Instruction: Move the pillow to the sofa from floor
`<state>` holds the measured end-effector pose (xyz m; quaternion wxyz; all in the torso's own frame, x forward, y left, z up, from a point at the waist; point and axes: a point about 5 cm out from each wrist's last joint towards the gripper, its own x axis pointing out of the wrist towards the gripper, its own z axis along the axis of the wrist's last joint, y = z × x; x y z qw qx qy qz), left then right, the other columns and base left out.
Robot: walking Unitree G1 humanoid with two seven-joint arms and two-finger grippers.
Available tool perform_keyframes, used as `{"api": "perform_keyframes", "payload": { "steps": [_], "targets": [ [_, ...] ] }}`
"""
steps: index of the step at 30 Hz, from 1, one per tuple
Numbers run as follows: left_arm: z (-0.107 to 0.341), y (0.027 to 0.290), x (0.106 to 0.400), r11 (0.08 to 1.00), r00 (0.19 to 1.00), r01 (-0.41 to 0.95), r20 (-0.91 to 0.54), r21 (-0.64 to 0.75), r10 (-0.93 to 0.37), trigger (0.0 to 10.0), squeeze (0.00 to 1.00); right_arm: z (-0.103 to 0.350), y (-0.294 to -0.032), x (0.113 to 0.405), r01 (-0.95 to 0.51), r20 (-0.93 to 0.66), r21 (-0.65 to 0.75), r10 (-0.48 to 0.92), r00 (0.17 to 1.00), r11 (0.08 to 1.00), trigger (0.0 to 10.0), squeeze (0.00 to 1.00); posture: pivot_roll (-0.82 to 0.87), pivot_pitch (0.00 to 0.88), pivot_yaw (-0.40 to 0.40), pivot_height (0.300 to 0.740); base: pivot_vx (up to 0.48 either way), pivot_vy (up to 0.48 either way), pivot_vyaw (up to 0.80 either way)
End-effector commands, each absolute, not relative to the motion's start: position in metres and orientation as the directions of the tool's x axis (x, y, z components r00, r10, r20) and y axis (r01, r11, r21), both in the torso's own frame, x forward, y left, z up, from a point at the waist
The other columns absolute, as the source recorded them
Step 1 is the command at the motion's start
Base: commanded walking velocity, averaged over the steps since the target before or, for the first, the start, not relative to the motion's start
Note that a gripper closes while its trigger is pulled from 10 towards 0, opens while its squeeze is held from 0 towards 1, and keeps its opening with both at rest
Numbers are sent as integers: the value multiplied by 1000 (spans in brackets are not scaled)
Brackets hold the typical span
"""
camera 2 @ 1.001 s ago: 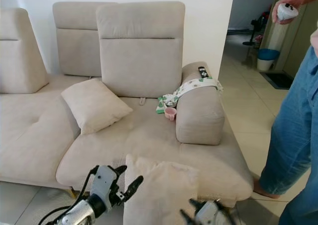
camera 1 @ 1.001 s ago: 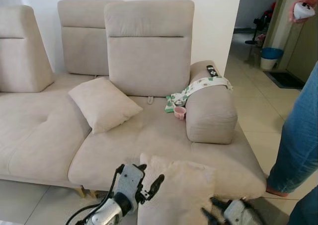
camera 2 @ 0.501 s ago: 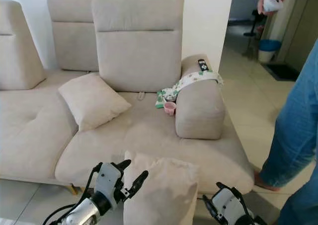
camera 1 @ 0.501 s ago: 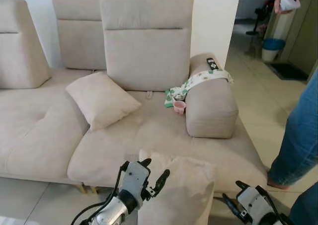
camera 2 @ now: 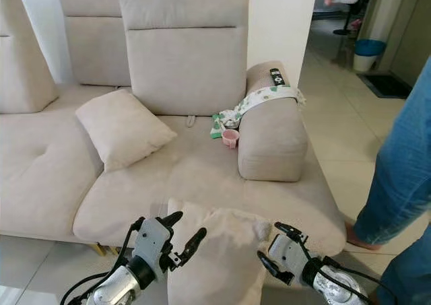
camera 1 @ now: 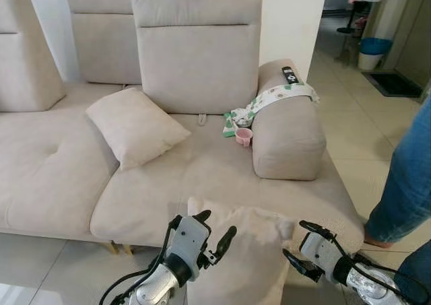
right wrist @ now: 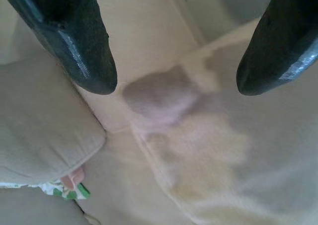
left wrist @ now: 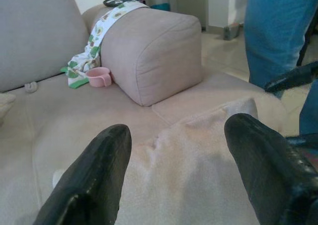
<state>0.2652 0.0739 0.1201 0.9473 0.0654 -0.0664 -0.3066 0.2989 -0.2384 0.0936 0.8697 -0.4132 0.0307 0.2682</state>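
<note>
The pillow [camera 1: 242, 251] stands on edge against the front edge of the sofa [camera 1: 202, 177], its top corner just level with the seat and most of its body hanging below it, so it is not yet resting on the cushion. The left gripper [camera 1: 212, 234] sits at the pillow's left side and the right gripper [camera 1: 300, 241] at its right; both have their fingers spread apart, not yet pressing the pillow between the two arms or pinching it. Nothing is clamped on the fabric yet; if either arm later eases outward or the two lift unevenly, the soft pillow may well fold and slide back to the floor [camera 1: 40, 264]. Pushed forward too low, it would probably jam against the seat's front edge instead of rolling onto it. A second pillow [camera 1: 135, 126] leans near the backrest and a pink cup [camera 1: 243, 137] stands by the armrest [camera 1: 286, 133], well apart from the front edge. A person's leg [camera 1: 404, 177] stands close on the right — a wide swing of the right arm could brush it.
</note>
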Motion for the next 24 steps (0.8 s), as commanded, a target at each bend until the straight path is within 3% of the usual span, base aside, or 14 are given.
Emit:
{"api": "perform_keyframes", "payload": {
  "steps": [1,14,24],
  "targets": [
    [118,75,262,806,811,564,63,180,-581,10000,0,92,-240,303,-500,-306,-719,427,851,483,10000,0,114,157,52,530,0,0,0],
    [120,81,264,824,831,532,69,194,-552,10000,0,113,-253,329,-414,-263,-769,349,899,487,10000,0,137,145,43,530,0,0,0],
    [125,83,267,830,837,517,77,210,-542,10000,0,95,-227,331,-473,-275,-718,416,867,511,10000,0,153,139,41,530,0,0,0]
  ]
}}
